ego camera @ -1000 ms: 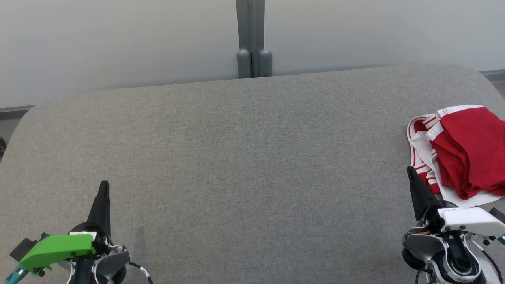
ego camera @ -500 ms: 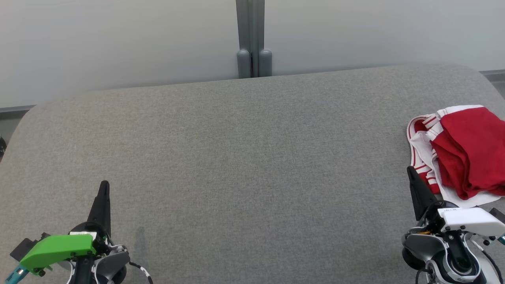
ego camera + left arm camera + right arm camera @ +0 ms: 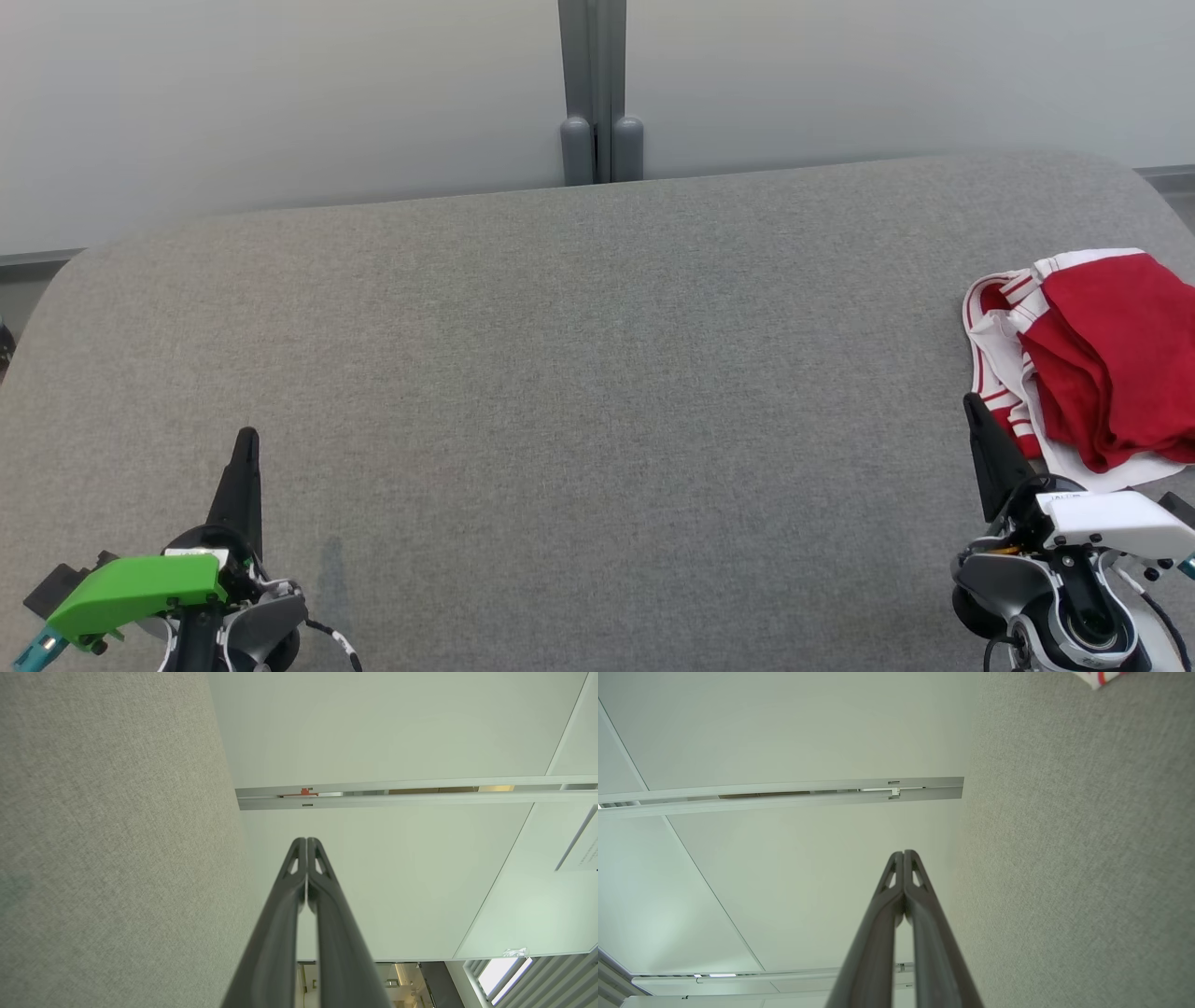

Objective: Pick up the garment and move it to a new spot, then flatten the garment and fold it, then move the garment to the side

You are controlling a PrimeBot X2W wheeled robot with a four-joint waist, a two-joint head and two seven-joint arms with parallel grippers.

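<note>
No shift since before: garment [image 3: 1111,364] on grey surface [image 3: 597,373], pale wall [image 3: 280,93] behind

Grey fabric-covered table [image 3: 579,373], crumpled red-and-white garment [image 3: 1092,359] lying at its right edge

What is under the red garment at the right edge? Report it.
The garment lies bunched on the grey fabric surface, its red layer over its white striped layer. Anything beneath the folds is covered.
</note>
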